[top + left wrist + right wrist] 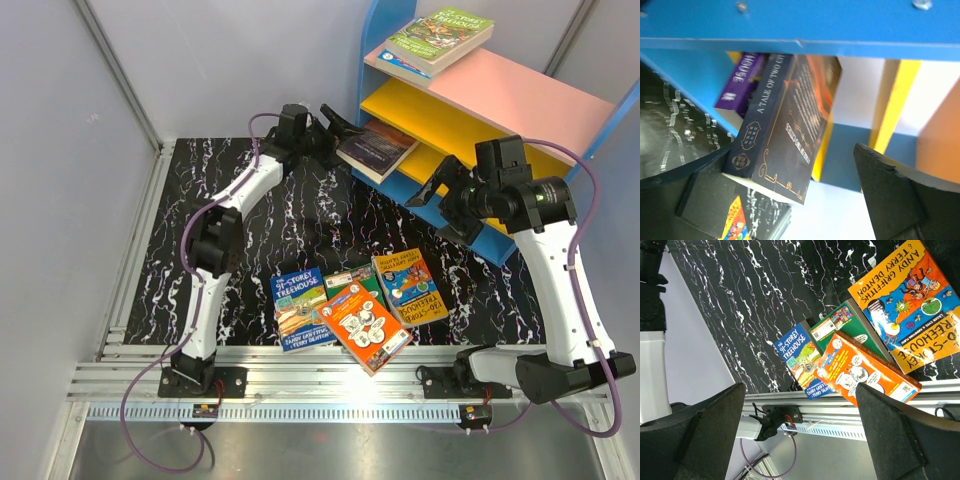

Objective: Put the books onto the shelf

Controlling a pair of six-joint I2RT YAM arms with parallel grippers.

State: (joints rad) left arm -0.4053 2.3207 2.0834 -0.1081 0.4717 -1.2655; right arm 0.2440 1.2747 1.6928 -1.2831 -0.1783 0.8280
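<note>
1. Backing out straight is the safe move, top view: my left jaws gape wide at the dark book (378,150) and grip nothing. It lies on a yellow board of the shelf (520,90), one end overhanging. The pink top carries a green book (440,38) stacked on another. Four books (368,325) lie on the desk (300,200).
2. Left wrist: the dark book sits between my spread fingers, with a purple book (742,75) behind it.
3. Right wrist: my right jaws are wide and empty above the desk books.
</note>
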